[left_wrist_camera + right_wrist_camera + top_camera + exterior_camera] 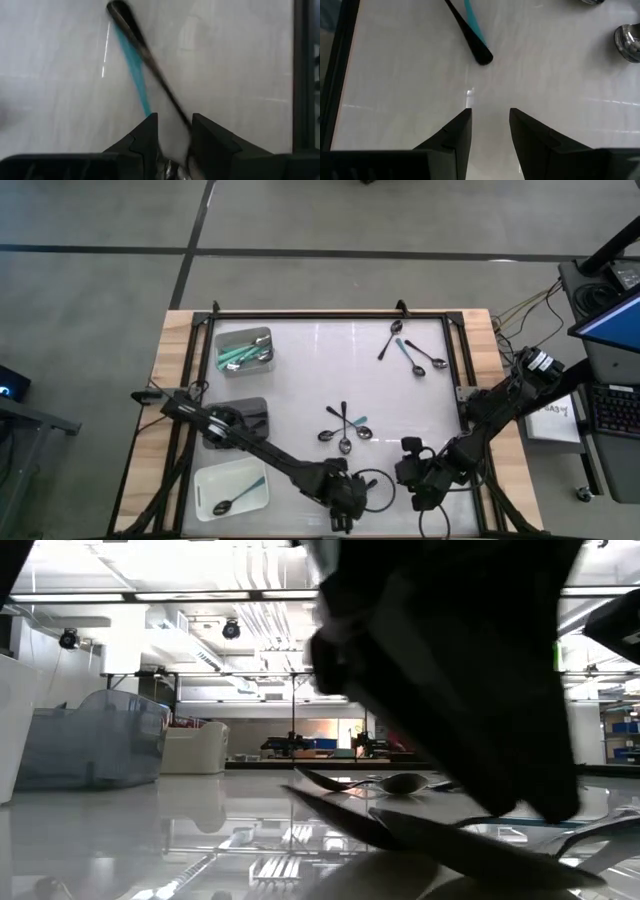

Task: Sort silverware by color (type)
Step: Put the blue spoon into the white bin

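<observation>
Teal spoons point(238, 356) in grey tray point(262, 335)

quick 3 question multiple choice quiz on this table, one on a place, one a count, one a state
1. Where does the light grey rectangular tray holding teal-handled spoons sit?
A. far left of the table
B. near right
C. centre

2. How many spoons lie in the white rectangular tray?
A. none
B. one
C. five

3. How is the right gripper?
A. shut on a spoon
B. open and empty
C. out of view

Answers:
1 A: the high view shows the light grey tray far left.
2 B: the white tray holds a single teal-handled spoon.
3 B: the right gripper has only bare table between its fingers.
</observation>
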`<state>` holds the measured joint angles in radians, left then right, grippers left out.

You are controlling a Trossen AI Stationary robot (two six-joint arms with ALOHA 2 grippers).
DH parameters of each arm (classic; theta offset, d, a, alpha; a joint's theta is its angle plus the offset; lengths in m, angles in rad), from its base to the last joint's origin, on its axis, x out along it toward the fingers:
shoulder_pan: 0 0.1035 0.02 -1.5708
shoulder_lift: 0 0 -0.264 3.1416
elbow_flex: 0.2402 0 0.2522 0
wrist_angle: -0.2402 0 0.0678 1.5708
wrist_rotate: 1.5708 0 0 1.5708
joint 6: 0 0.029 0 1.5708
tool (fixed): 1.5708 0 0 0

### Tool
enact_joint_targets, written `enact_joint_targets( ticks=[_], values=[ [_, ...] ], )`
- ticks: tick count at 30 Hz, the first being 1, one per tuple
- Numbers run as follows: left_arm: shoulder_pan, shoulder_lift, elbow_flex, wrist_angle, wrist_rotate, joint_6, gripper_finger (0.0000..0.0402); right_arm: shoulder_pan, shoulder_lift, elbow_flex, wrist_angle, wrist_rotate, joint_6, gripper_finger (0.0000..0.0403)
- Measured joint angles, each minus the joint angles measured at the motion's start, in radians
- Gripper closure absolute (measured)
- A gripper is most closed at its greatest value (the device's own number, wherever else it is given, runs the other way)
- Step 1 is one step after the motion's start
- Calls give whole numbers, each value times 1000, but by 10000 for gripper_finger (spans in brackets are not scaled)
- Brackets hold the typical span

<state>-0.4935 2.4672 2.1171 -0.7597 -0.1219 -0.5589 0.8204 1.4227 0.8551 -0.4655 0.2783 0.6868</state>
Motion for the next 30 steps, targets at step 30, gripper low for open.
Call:
enact_joint_targets(
  ticks=[30],
  values=[
    [-3, 107, 236, -254, -108, -4, 331, 72, 0, -7, 0, 2, 0, 280]
  ],
)
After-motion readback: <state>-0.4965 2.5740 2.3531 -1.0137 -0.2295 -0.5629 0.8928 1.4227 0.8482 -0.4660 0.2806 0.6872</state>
